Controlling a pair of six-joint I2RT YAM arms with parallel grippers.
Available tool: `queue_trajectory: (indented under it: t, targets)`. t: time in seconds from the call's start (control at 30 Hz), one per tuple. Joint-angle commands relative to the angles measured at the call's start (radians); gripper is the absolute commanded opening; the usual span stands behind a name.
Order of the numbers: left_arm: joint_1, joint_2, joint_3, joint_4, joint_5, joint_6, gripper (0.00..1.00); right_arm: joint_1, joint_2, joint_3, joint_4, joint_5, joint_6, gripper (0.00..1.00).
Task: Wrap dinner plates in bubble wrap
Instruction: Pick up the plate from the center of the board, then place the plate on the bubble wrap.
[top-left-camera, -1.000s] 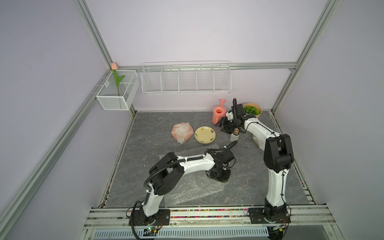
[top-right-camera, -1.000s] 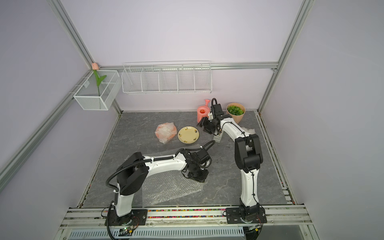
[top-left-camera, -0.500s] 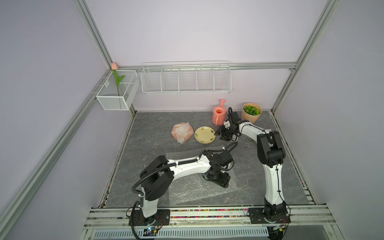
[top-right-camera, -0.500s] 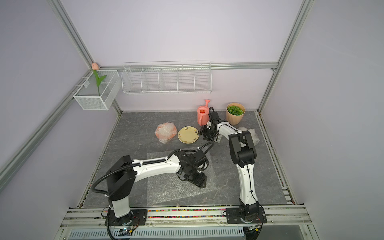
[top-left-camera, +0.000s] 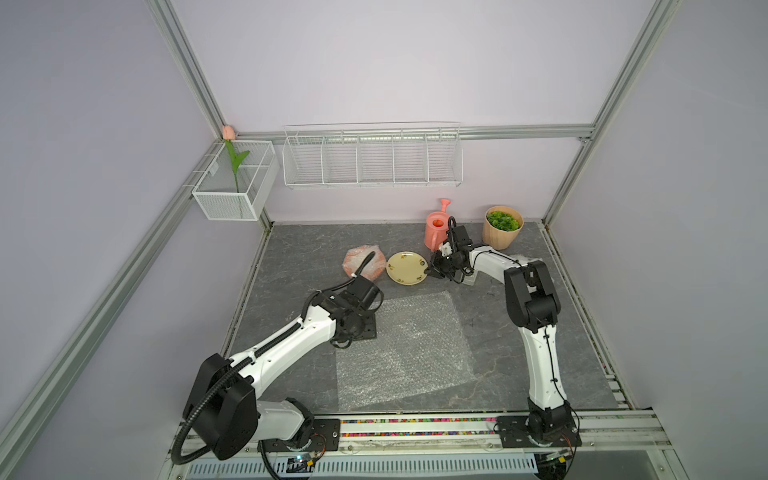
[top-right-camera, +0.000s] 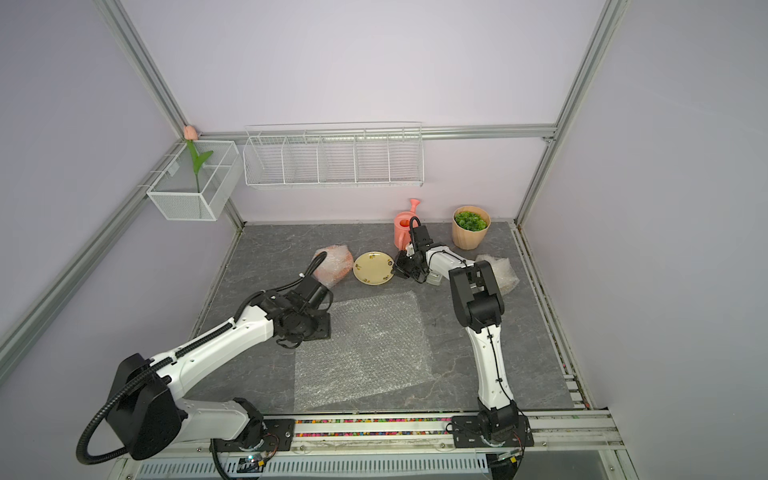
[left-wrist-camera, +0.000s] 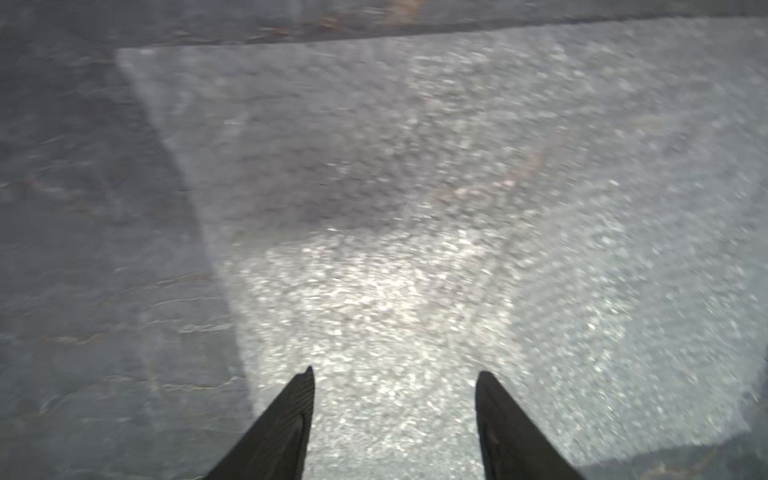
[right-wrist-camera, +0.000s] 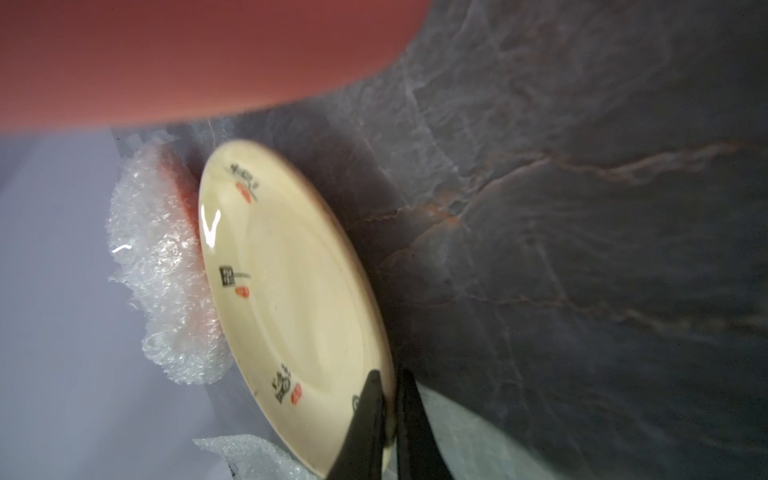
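Jaws of the left gripper (left-wrist-camera: 395, 376) are held apart, empty, over the whitish bubble wrap (top-left-camera: 403, 349) spread flat on the table (top-left-camera: 291, 249). Farther right, the cream plate (top-left-camera: 406, 268), with small dark-and-red motifs, is pinched at its rim by the closed right gripper (right-wrist-camera: 390, 374).

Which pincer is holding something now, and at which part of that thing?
The right pincer pinches the cream plate at its rim. The left pincer is open over the bubble wrap, holding nothing.

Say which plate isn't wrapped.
The cream round plate with small motifs, held by the right gripper; the orange plate beside it sits bundled in bubble wrap.
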Motion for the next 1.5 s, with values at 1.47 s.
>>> queue_trajectory:
  t: [1.47]
  targets:
    - [0.148,0.312,0.177,0.170,0.295,0.152,0.53,0.341,-0.626,-0.819,0.096,0.045,-0.025,0.07]
